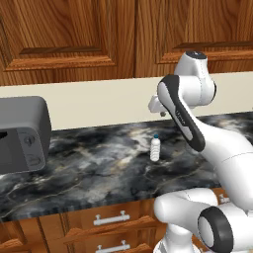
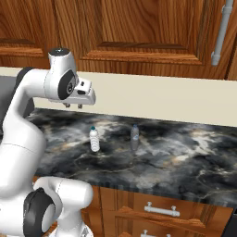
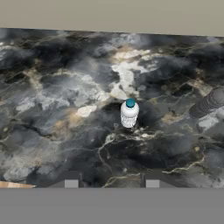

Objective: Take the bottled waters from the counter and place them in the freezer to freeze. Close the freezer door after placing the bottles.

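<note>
Progress on the task is judged to be at its very start: both bottled waters are seen standing upright on the worktop (image 2: 185, 152), and none has been lifted or carried toward a freezer. Two bottles are counted: a whitish bottle (image 2: 94, 139) with a blue-green cap, near the middle of the black marble top, and a clearer, darker bottle (image 2: 134, 137) just to its right, apart from it. In the hand view the whitish one is seen from above, close to the centre, with the second bottle (image 3: 209, 103) at the right edge. One claw (image 2: 73, 105) is counted, held above the worktop and above the whitish bottle, touching nothing; its fingers are spread apart and nothing is pinched. One grey toaster (image 1: 22, 133) is seen at the left end of the worktop, well apart from the bottles. Left to be done, by this judgement: both bottles grasped, placed in the freezer, and the freezer door closed.
</note>
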Controlling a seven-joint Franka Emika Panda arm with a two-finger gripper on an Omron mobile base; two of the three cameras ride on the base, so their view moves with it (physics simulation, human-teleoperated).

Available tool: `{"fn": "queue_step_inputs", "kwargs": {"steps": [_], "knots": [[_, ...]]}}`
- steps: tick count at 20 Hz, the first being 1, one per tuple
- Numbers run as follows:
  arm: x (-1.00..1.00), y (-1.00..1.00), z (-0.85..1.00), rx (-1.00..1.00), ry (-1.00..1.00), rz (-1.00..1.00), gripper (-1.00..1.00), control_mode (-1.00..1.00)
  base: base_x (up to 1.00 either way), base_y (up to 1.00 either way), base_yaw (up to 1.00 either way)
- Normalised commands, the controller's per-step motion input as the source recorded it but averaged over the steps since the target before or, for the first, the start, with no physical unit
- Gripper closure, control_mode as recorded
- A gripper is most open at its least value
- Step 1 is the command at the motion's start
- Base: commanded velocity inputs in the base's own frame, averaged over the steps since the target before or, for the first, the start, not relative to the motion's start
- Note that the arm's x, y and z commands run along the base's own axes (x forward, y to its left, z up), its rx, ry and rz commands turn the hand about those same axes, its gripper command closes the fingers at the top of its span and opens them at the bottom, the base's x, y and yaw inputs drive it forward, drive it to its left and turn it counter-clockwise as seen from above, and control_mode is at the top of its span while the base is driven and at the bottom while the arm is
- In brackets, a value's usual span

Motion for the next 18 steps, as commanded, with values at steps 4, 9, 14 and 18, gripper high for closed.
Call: {"fn": "queue_step_inputs", "kwargs": {"steps": [4,9,14,18], "knots": [[-0.07,0.00,-0.01,0.00,0.00,0.00,-1.00,-1.00,0.00,0.00,0.00],[-0.21,0.06,-0.21,0.00,0.00,-0.21,-1.00,-1.00,0.00,0.00,0.00],[-0.15,0.13,-0.70,-0.03,0.00,-0.46,-1.00,-1.00,0.00,0.00,0.00],[0.05,0.24,-0.87,-0.07,0.00,-0.63,-1.00,-1.00,0.00,0.00,0.00]]}}
